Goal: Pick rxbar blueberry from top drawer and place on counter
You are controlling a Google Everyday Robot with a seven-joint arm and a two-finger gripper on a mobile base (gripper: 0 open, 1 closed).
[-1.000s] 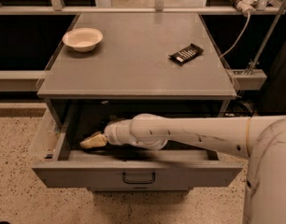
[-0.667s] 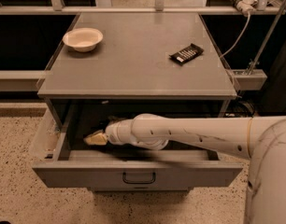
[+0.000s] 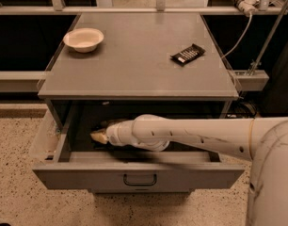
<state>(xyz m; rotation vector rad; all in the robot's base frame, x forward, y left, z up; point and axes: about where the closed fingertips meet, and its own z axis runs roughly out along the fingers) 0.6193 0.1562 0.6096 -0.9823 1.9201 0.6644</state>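
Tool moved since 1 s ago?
Yes. The tool, inside the top drawer, has edged right and slightly back, away from the drawer's left wall.

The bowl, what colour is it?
The bowl is cream white, clearest in the camera view; the gripper is inside the top drawer.

i can't read any text from here. the black bar [image 3: 188,54] on the counter [image 3: 134,69] carries white print across its wrapper, but the letters are too small for me to make out. the gripper [image 3: 99,136] is inside the open top drawer [image 3: 139,175], left of centre, and i read nothing on it.
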